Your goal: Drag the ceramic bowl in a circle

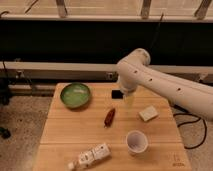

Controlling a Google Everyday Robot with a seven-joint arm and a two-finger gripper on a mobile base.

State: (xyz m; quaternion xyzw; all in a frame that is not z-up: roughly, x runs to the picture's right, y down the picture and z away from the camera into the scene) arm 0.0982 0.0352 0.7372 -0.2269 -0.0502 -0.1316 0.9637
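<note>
The gripper [129,102] hangs released and empty at the end of the white arm [165,87]. It points down over the far middle of the light wooden counter [60,135], just beside a small flat black object [116,94].

Nearest the front edge, a white plastic bottle [92,155] lies on its side. A little further back stands a small white cup [136,141]. Beyond these, around the middle of the counter, lie a slim reddish-brown oblong item [109,117] and a pale rectangular block [148,113], well apart from each other.

The round shallow green glazed ceramic bowl [75,95] sits upright near the far corner at the left of the view. It is apart from the gripper and touches nothing else. Behind the counter runs a dark wall with a pale rail [60,66].

The step in hand looks like the approach, with the bowl not yet touched. To do it well, the gripper should cross above the black object and come down over the nearer part of the rim. One finger should go inside the wall and one outside, closing firmly because the glaze is probably slippery.

The bowl should stay flat on the wood, sliding rather than lifting. Its circle should be kept tight and slow. The counter's edges lie close on two sides, and the reddish item lies near on the inward side. Too wide a loop could push that item or tip the bowl over an edge.
</note>
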